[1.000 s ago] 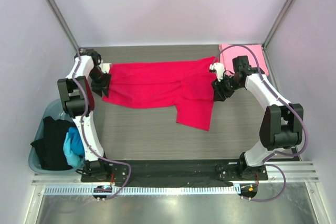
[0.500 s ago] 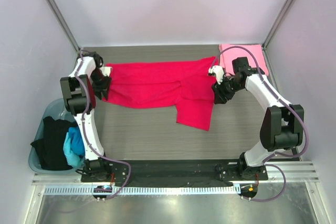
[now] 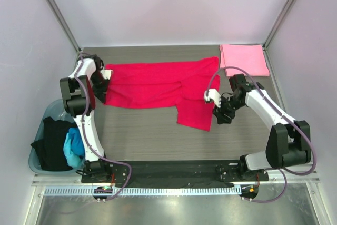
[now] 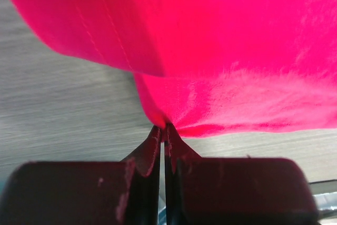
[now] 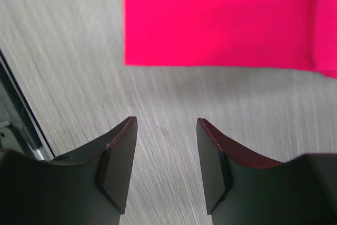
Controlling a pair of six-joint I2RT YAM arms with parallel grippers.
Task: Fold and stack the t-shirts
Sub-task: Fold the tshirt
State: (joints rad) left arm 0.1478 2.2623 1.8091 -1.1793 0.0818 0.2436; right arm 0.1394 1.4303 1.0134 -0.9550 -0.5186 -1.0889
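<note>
A large crimson red t-shirt (image 3: 158, 84) lies spread across the back of the table, with one flap hanging toward the near side. My left gripper (image 3: 103, 89) is at the shirt's left edge. In the left wrist view the left gripper (image 4: 164, 128) is shut on a pinched fold of the red t-shirt (image 4: 231, 51). My right gripper (image 3: 221, 116) hovers over bare table just right of the near flap. It stands open and empty (image 5: 164, 126), with the red cloth (image 5: 221, 19) ahead of its tips. A folded light pink t-shirt (image 3: 243, 60) lies at the back right corner.
A grey-blue basket (image 3: 36, 166) stands off the table's left edge and holds a black shirt (image 3: 50, 140) and a bright blue one (image 3: 72, 148). Walls close in the table at the back and on both sides. The arms' black base rail (image 3: 174, 169) runs along the near edge.
The left gripper has shut on the red shirt's left edge. The right gripper has left the shirt's upper right edge and moved toward the near side, uncovering the pink shirt.
</note>
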